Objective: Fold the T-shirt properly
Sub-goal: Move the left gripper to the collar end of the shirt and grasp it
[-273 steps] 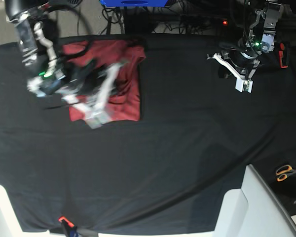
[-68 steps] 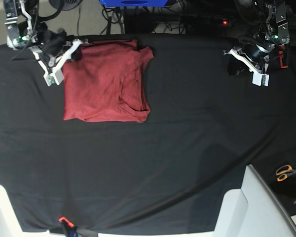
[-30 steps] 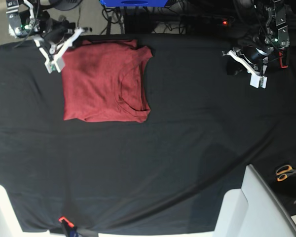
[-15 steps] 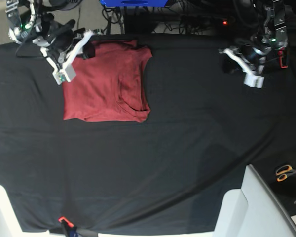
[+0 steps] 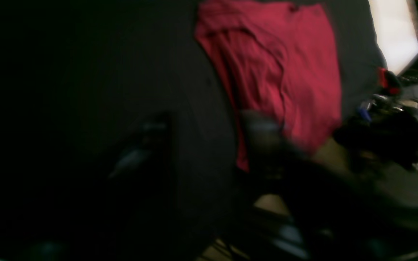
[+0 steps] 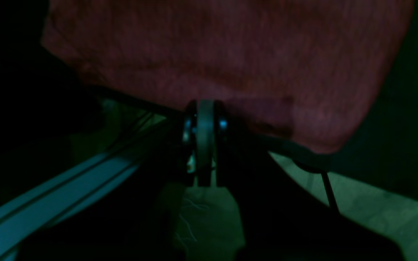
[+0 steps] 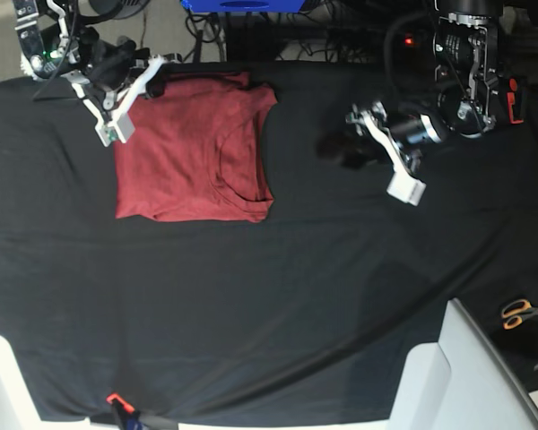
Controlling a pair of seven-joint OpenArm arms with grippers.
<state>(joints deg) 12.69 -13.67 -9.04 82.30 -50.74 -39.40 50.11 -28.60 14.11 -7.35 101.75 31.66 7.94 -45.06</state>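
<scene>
A black tablecloth (image 7: 278,296) covers the desk almost edge to edge, lying in soft creases. Beyond its far edge sit a blue bin (image 7: 242,5) and tangled dark cables (image 7: 341,31). Orange-handled scissors (image 7: 523,312) lie at the near right, beside a pale grey panel (image 7: 466,376).

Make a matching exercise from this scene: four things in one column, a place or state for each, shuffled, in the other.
Things:
1. T-shirt
2. left gripper
3. right gripper
4. scissors

Places or states:
A. shut, at the shirt's upper-left corner in the base view
B. orange-handled, near the right edge in the base view
C. folded flat on the black tablecloth
D. over bare cloth, apart from the shirt

Pairs: 1-C, 2-D, 3-A, 4-B
</scene>
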